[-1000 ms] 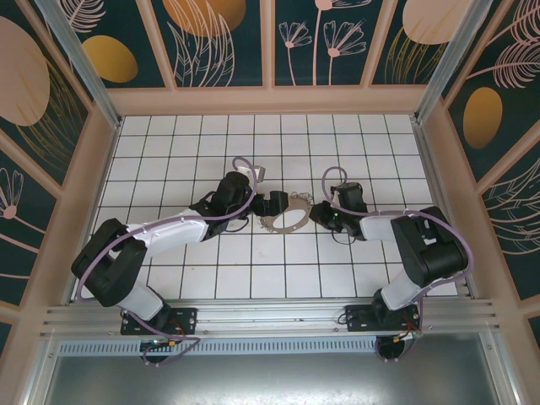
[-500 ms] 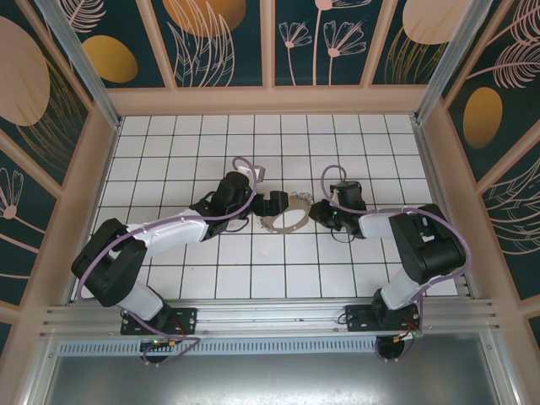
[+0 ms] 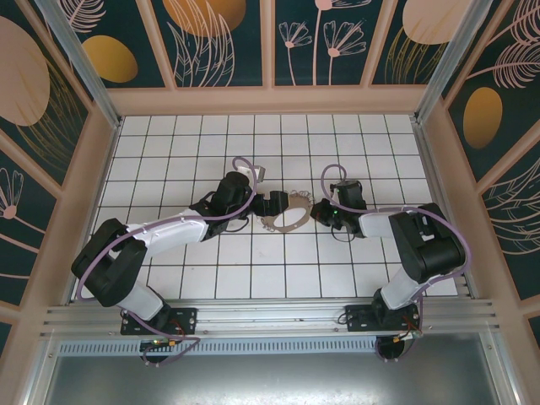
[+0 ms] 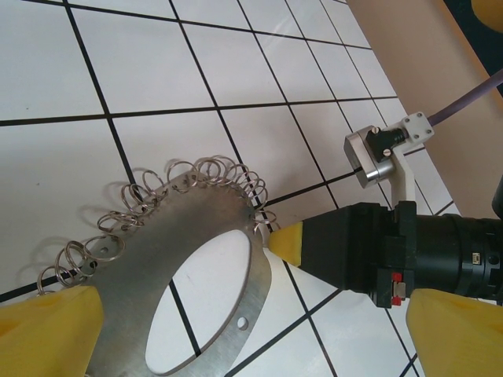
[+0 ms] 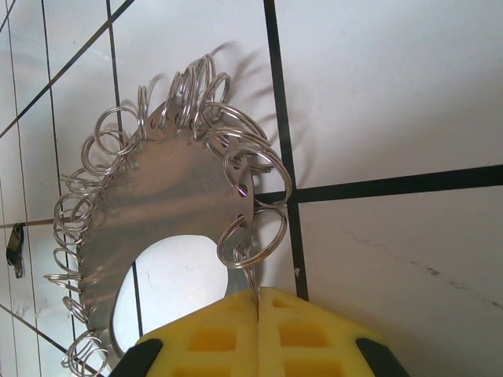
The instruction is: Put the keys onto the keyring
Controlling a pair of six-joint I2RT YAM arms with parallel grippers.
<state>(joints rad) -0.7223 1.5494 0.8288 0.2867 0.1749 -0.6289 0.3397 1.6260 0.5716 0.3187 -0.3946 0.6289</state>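
The keyring (image 3: 285,213) is a flat silvery plate with a big hole and several small wire rings strung along its rim, lying mid-table between both arms. My right gripper (image 5: 258,302) is shut, its yellow fingertips (image 5: 306,330) pinching one thin wire ring at the edge of the keyring (image 5: 157,204). My left gripper (image 4: 255,334) is open, its yellow fingers (image 4: 47,330) hovering above the keyring (image 4: 196,220) without touching it. The right gripper (image 4: 287,239) meets the plate's rim there. The keys (image 5: 14,259) show as a tiny dark piece on the tiles beyond the plate.
White tiled table (image 3: 253,270) with wooden walls on three sides. The left arm (image 3: 169,228) and the right arm (image 3: 405,232) both reach inward, their grippers a tile apart. A white bracket (image 4: 389,145) with a purple cable sits on the right arm's wrist.
The right gripper has closed fully on a wire ring, and the keyring has shifted slightly toward the far side. The left gripper stays open in place.
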